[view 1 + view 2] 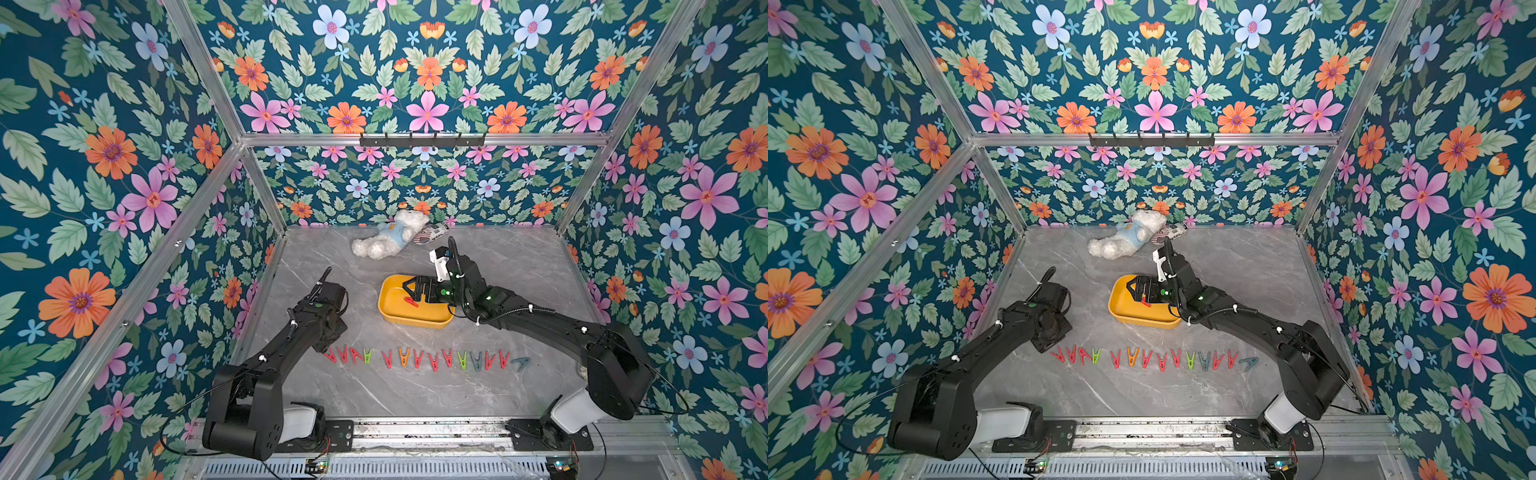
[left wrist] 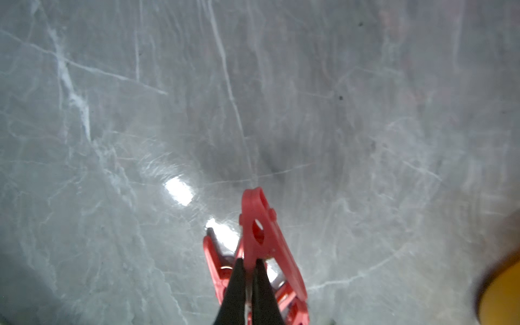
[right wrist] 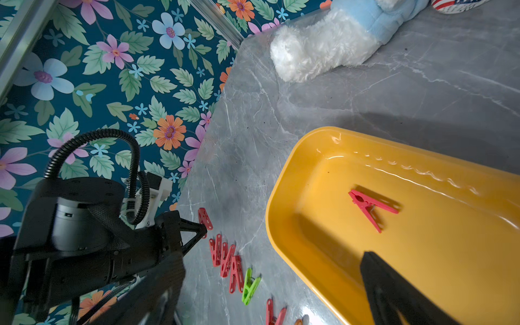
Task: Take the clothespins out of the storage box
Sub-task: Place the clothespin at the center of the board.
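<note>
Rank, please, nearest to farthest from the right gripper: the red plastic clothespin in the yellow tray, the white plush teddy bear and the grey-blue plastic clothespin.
1. Red clothespin, beside right gripper
2. Teddy bear, at the back
3. Grey-blue clothespin, row's right end

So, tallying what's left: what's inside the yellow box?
One red clothespin lies on the storage box floor. The open right fingers cover part of that floor.

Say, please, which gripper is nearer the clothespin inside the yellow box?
Right. The right gripper hangs open beside the clothespin inside the storage box; the left gripper grips another clothespin outside.
</note>
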